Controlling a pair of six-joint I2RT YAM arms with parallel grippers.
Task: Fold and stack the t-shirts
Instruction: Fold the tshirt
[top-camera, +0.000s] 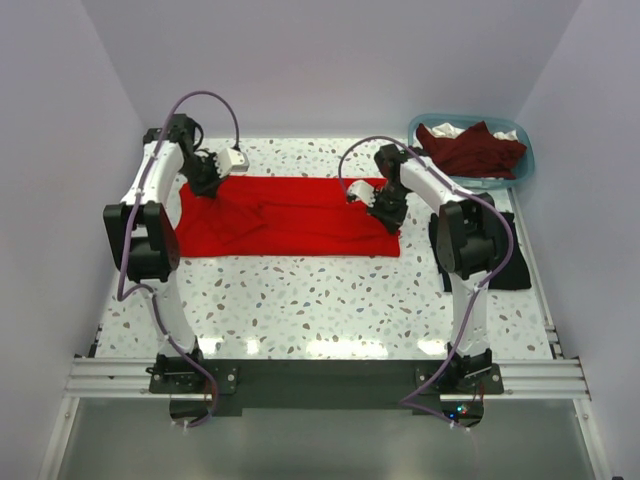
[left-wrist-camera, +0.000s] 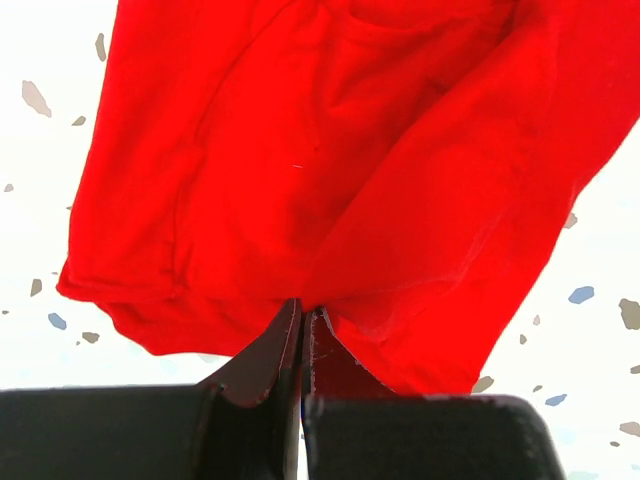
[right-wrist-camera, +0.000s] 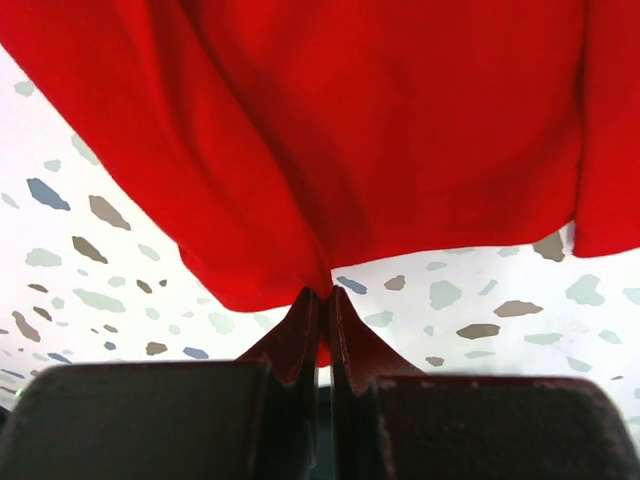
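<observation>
Left gripper (left-wrist-camera: 303, 312) was clamped on the left end of the bright red soft cloth t-shirt (top-camera: 290, 215); right gripper (right-wrist-camera: 322, 295) was pinched shut on its right end. The shirt lay as 1 wide band on the white speckled table (top-camera: 330, 300). Right of it and farther back, the dark maroon t-shirt (top-camera: 470, 148) sat in the light blue plastic basket (top-camera: 527, 152). Right of it and nearer, the black t-shirt (top-camera: 515, 268) lay flat.
</observation>
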